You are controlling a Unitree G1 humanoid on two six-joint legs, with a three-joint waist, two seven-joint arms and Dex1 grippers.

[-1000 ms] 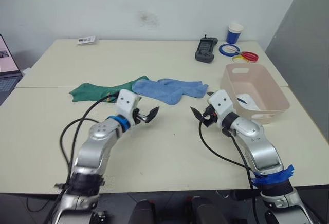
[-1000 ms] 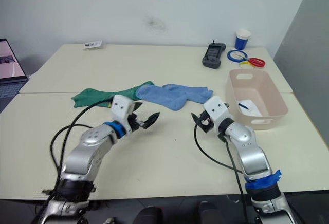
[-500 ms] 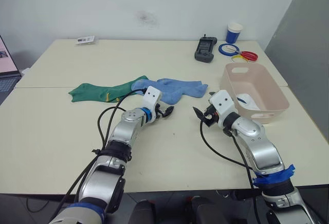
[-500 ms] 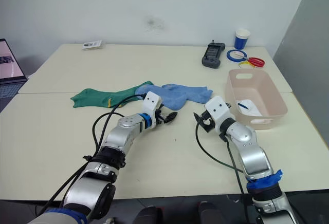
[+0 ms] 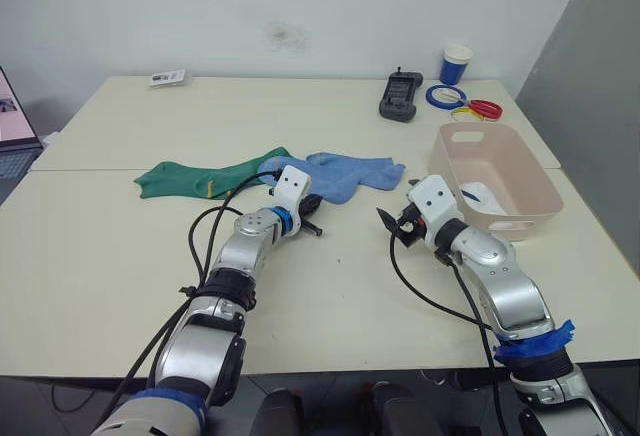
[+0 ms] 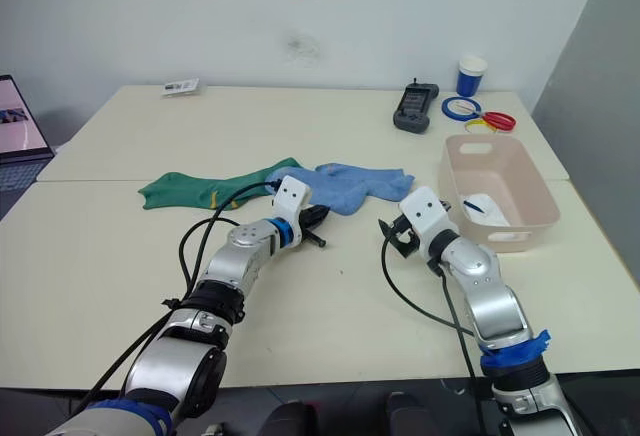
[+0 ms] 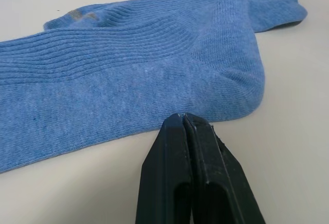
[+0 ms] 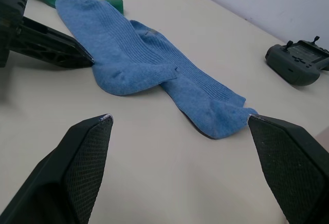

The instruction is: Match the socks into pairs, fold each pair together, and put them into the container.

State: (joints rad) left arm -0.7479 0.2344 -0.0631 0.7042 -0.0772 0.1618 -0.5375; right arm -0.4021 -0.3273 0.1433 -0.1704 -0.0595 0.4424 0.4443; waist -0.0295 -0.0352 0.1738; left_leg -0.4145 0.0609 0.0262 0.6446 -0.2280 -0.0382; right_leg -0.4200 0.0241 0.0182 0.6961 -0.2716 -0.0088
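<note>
Left gripper (image 7: pixel 184 118) has its black fingers pressed together at the near edge of the light blue socks (image 5: pixel 345 174), tips touching the cloth but holding nothing, while the right gripper (image 5: pixel 392 228) hovers with fingers spread wide between those socks and the pink-beige tub (image 5: pixel 500 184). Dark green socks (image 5: pixel 205 174) with yellow marks lie beside the blue ones, a white sock (image 5: pixel 480 196) is in the tub, and I can read no writing anywhere.
</note>
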